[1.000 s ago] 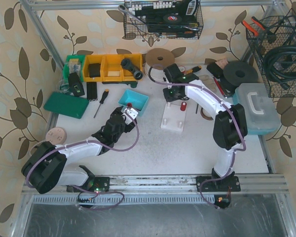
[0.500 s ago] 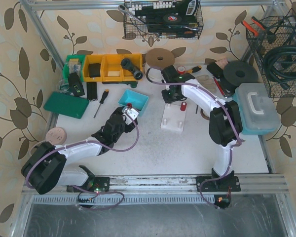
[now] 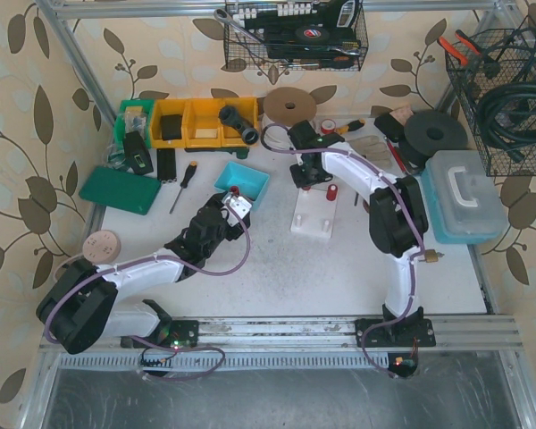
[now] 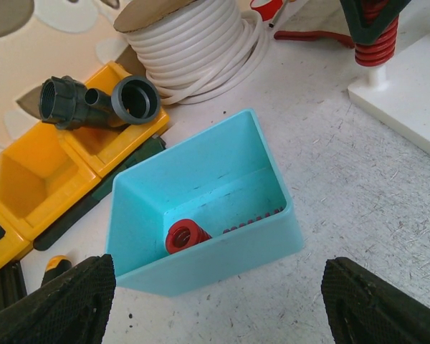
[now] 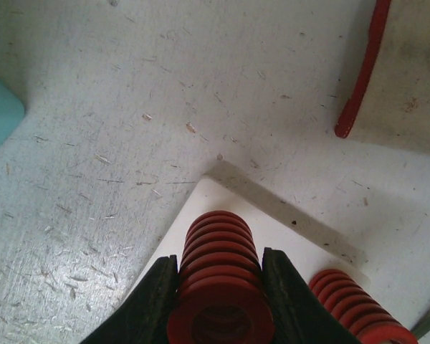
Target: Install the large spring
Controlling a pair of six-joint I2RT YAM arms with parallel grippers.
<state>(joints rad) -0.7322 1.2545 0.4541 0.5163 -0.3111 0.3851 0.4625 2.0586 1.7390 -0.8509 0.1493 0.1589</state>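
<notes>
My right gripper [image 5: 220, 290] is shut on the large spring [image 5: 218, 258], a thick red coil held upright over a corner of the white base block [image 5: 206, 195]. A second red spring [image 5: 351, 301] stands on that block to its right. From above, the right gripper [image 3: 309, 172] hangs at the far end of the block [image 3: 314, 223]. My left gripper [image 4: 218, 301] is open with nothing between its fingers [image 4: 64, 301], just in front of a teal bin [image 4: 226, 254]. A small red spring [image 4: 184, 236] lies inside that bin.
A coil of white hose [image 4: 193, 36] and a dark pipe fitting [image 4: 100, 100] on yellow bins [image 3: 192, 121] sit behind the teal bin. A screwdriver [image 3: 183, 183] and green case [image 3: 121, 189] lie at the left. A pale blue box [image 3: 464, 192] stands at the right.
The right arm's elbow has swung left and nearer, and its gripper has shifted slightly left with the spring still held. The left arm has not moved.
</notes>
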